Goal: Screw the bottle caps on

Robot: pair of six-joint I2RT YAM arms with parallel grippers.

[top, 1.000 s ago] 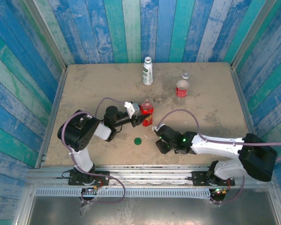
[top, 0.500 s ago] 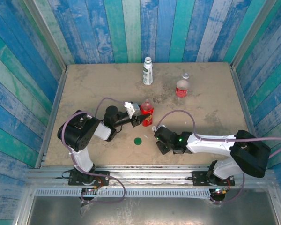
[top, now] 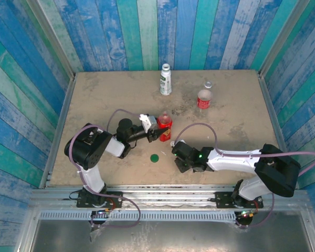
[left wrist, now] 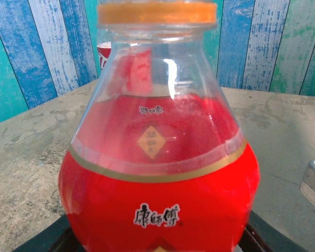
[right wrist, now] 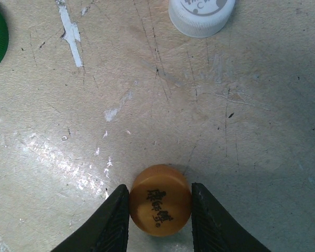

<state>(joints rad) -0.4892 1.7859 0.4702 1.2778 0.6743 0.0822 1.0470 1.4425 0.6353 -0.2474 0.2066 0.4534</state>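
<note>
Right pincer (right wrist: 160, 190) narrowed from wide, now pinching orange cap (right wrist: 160, 206) flat on worktop (right wrist: 241, 105); lift looks ready. Left pincer (top: 158, 132) clamps red bottle (left wrist: 157, 173), unchanged.

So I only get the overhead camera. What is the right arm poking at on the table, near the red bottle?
Observer: An orange cap with black print on top. The right gripper has a finger pressed against each side of it.
Operator: Any other caps close by?
Observer: A white cap with grey lettering lies beyond it, apart from the fingers.
Operator: And the left arm's bottle, up close?
Observer: The red bottle is clear above a gold band, and red below with white characters.
</note>
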